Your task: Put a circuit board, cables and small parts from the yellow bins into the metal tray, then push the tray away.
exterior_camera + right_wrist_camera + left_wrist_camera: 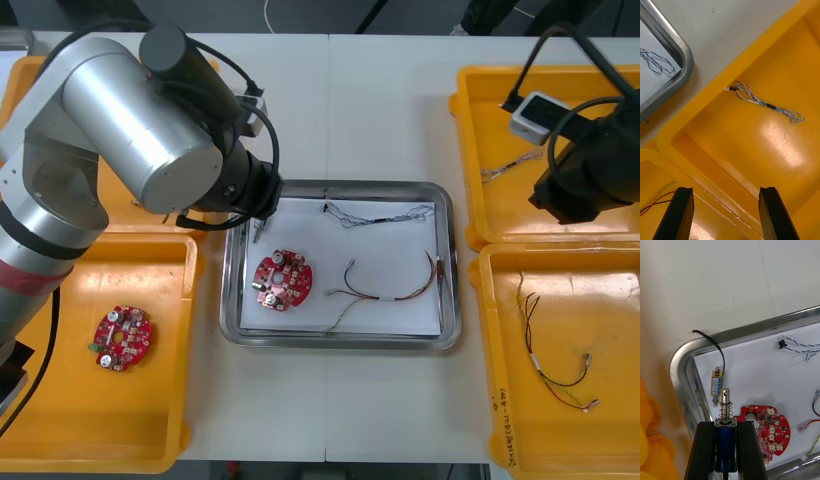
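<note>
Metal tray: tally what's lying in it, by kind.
Circuit board: 1
Blue and white cable: 1
Red and yellow cable: 1
Small metal part: 1
Total: 4; the left tool holds a second part above the tray.

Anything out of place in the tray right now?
Yes: the black cable of the small metal part lying in the metal tray's corner trails over the rim onto the table. The left gripper, near it, holds another part.

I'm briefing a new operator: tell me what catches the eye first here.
The left pincer holds a small metal part with a spring over the metal tray's corner, near the red circuit board. The right pincer hangs open above a twisted blue and white cable in a yellow bin.
</note>
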Controlling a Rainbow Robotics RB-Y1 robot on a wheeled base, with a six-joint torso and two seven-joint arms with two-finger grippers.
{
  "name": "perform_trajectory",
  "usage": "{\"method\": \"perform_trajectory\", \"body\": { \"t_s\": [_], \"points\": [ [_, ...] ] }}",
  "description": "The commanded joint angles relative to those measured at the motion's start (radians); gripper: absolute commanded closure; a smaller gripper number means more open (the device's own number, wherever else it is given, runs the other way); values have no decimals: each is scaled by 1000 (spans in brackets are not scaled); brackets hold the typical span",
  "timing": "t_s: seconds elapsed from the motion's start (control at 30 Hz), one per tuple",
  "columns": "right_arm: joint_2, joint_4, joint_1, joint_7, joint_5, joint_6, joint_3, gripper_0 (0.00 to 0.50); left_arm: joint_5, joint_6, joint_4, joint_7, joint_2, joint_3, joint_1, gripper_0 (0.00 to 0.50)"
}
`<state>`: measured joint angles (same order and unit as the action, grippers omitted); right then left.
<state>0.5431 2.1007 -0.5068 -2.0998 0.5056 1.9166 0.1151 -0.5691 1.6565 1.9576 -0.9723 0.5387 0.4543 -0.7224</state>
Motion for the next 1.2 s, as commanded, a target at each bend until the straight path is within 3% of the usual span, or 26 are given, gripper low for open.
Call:
{"method": "perform_trajectory", "body": {
  "t_s": [0.03,0.23,0.57,0.9,1.2],
  "points": [
    [26,55,82,52,17,3,144,0,34,-55,-42,55,-51,58,-66,498],
    [26,55,139,72,27,3,230,0,74,-118,-138,67,-91,106,-95,499],
    [26,88,223,227,53,3,308,0,98,-248,-253,93,-105,181,-108,498],
    [23,157,344,412,63,3,336,0,106,-316,-310,112,-105,230,-108,498],
    [-5,167,378,515,83,3,345,0,117,-330,-321,132,-105,257,-108,496]
  ]
}}
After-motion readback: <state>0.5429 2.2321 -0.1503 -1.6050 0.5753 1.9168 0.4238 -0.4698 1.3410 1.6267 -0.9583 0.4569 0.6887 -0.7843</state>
